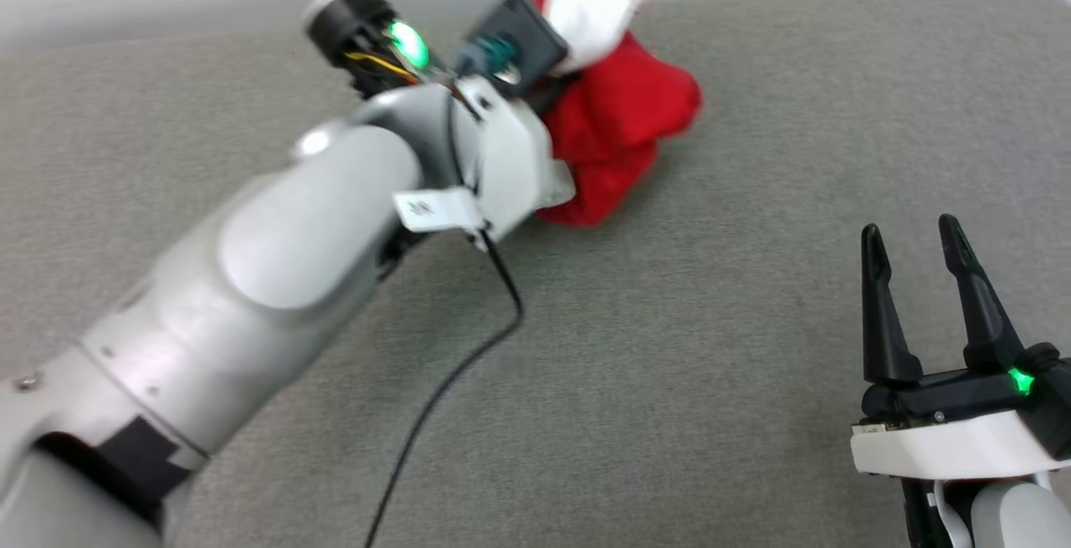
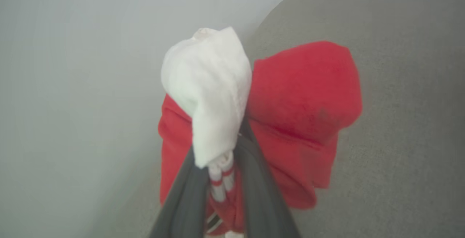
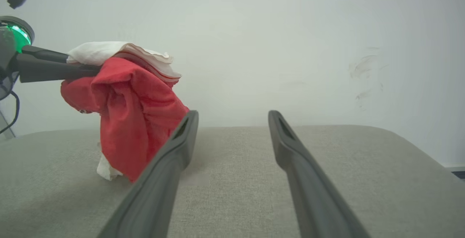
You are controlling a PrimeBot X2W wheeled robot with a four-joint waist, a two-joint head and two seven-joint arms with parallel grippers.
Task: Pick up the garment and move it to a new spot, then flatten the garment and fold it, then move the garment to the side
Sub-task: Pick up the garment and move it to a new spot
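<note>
Showed bright, even light, with only a faint shadow beside the garment (image 3: pixel 134 121) on the grey surface (image 3: pixel 327 158). Blurred with motion at the garment's far white edge and along the left arm (image 1: pixel 276 255); flared green at the wrist lamp (image 1: pixel 408 44).

The silver-grey left forearm (image 1: pixel 276 263) carries a white tag (image 1: pixel 431 209), a trailing black cable (image 1: pixel 502 268) and a green light (image 1: pixel 410 44); the right gripper (image 1: pixel 909 226) has tapered black fingers (image 1: pixel 979 305) on a white housing (image 1: pixel 937 452).
</note>
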